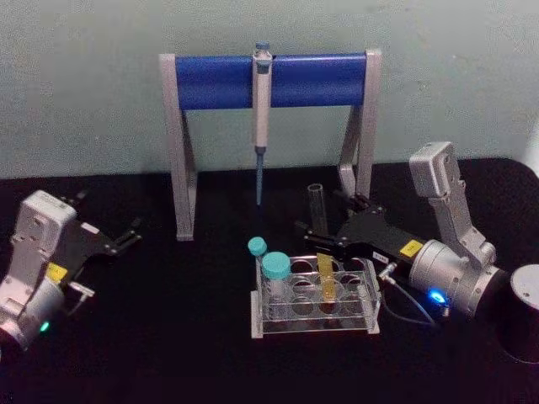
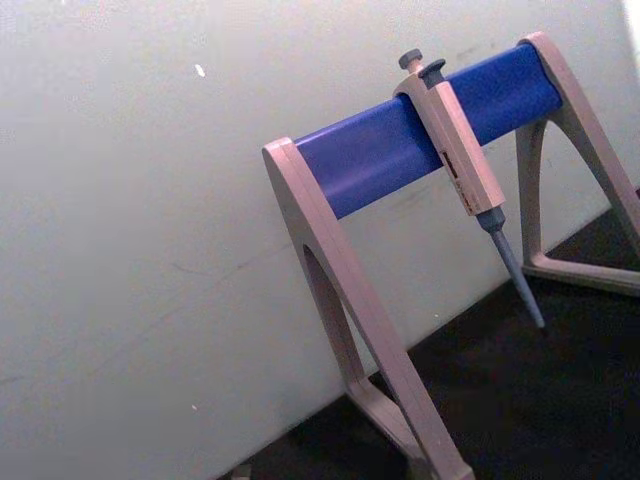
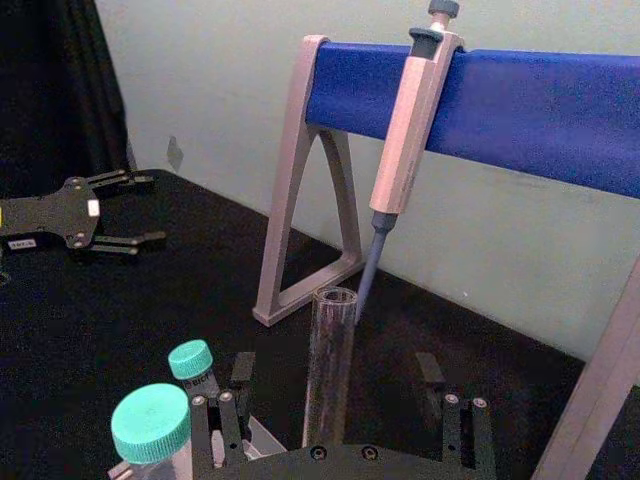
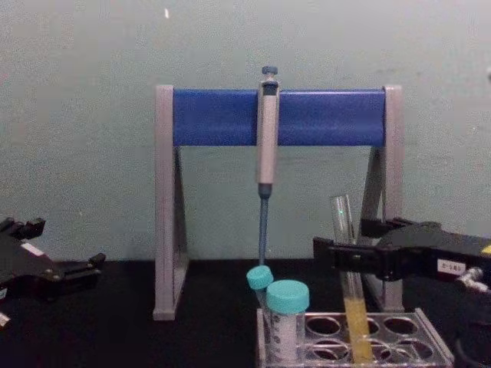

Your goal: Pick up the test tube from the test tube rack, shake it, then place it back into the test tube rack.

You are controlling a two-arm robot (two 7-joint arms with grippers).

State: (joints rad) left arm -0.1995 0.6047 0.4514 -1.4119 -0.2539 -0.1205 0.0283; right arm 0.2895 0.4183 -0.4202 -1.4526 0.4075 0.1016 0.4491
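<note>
The test tube (image 1: pixel 319 220) stands upright in the test tube rack (image 1: pixel 367 317), its open mouth well above the rack and yellow-orange liquid in its lower part (image 4: pixel 357 330). My right gripper (image 1: pixel 316 238) reaches in from the right at the tube's mid-height. It is open, one finger on each side of the glass with a gap to each. In the right wrist view the tube (image 3: pixel 329 360) rises midway between the fingers (image 3: pixel 458 425). Far to the left over the black table, my left gripper (image 1: pixel 125 237) is open and holds nothing.
Two shorter teal-capped tubes (image 1: pixel 275 269) stand at the rack's left end. Behind the rack is a tall grey stand with a blue crossbar (image 1: pixel 210 80), and a pipette (image 1: pixel 262 109) hangs from it, tip down, behind the smaller capped tube. The wall is close behind.
</note>
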